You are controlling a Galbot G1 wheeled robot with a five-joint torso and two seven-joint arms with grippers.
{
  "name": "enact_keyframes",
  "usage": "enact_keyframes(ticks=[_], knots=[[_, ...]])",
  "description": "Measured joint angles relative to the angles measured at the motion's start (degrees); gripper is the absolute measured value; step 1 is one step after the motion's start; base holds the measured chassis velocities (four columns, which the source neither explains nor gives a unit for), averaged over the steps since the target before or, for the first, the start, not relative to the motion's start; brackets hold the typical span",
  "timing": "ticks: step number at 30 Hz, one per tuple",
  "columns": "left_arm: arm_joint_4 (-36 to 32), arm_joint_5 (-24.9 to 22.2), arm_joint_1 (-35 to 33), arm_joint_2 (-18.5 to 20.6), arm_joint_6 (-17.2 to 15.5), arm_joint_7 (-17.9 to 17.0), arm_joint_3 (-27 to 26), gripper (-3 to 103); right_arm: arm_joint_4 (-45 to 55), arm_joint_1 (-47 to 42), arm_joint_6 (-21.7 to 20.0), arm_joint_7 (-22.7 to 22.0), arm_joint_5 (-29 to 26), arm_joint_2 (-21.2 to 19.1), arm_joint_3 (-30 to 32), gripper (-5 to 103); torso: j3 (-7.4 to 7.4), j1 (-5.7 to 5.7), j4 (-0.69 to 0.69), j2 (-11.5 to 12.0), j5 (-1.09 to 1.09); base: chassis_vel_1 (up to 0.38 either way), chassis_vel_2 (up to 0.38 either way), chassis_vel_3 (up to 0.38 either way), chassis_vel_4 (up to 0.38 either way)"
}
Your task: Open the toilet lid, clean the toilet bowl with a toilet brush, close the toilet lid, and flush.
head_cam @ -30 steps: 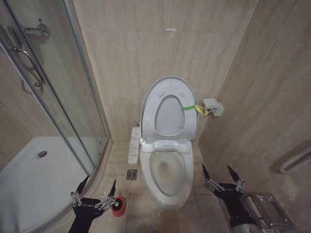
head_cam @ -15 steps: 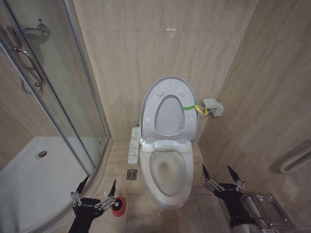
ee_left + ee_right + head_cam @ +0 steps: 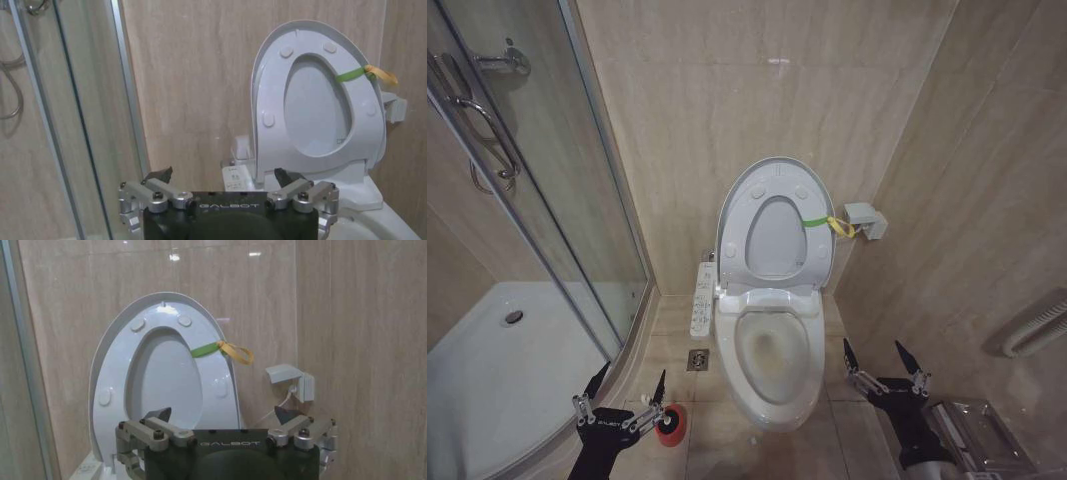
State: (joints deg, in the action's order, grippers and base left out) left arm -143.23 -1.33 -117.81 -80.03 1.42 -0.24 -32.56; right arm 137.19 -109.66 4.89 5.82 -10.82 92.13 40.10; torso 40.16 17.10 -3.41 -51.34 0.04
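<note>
The toilet lid (image 3: 775, 240) stands upright against the back wall with the ring seat raised against it, and a yellow-green strap (image 3: 820, 219) hangs at its edge. Below it the white toilet bowl (image 3: 772, 362) lies uncovered. The toilet brush's red cup holder (image 3: 670, 424) stands on the floor to the bowl's left. Just beside it is my left gripper (image 3: 632, 375), open and holding nothing. The brush's handle is hard to make out there. My right gripper (image 3: 872, 347) is open and low on the bowl's right. Both wrist views face the lid (image 3: 317, 110) (image 3: 160, 380) past open fingers.
A glass shower door (image 3: 547, 200) and white shower tray (image 3: 497, 370) take up the left. A control panel (image 3: 703, 297) hangs beside the bowl, above a floor drain (image 3: 698, 359). A wall box (image 3: 865, 220) sits right of the lid. A shiny metal fixture (image 3: 972, 435) is at bottom right.
</note>
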Motion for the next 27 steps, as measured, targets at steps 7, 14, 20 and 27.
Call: enact_keyframes(ticks=[7, 14, 20, 27], knots=[[0.0, 0.0, 0.0, 0.0, 0.0, 0.0, 0.0, 99, 0.0, 0.0, 0.0, 0.0, 0.0, 0.0, 0.0, 100, 0.0, 0.0, 0.0, 0.0, 0.0, 0.0, 0.0, 0.0, 0.0], [0.0, 0.0, 0.0, 0.0, 0.0, 0.0, 0.0, 99, 0.0, 0.0, 0.0, 0.0, 0.0, 0.0, 0.0, 100, 0.0, 0.0, 0.0, 0.0, 0.0, 0.0, 0.0, 0.0, 0.0], [0.0, 0.0, 0.0, 0.0, 0.0, 0.0, 0.0, 99, -0.7, 0.8, -0.2, -0.1, 0.0, 0.0, -0.3, 100, 0.0, 0.0, -0.01, 0.0, -0.02, 0.0, 0.0, 0.0, 0.0], [0.0, 0.0, 0.0, 0.0, 0.0, 0.0, 0.0, 99, -8.6, 9.1, -2.7, -1.6, 1.6, 0.0, -3.4, 100, 0.0, 0.0, 0.0, 0.0, 0.01, 0.0, 0.0, 0.0, 0.0]])
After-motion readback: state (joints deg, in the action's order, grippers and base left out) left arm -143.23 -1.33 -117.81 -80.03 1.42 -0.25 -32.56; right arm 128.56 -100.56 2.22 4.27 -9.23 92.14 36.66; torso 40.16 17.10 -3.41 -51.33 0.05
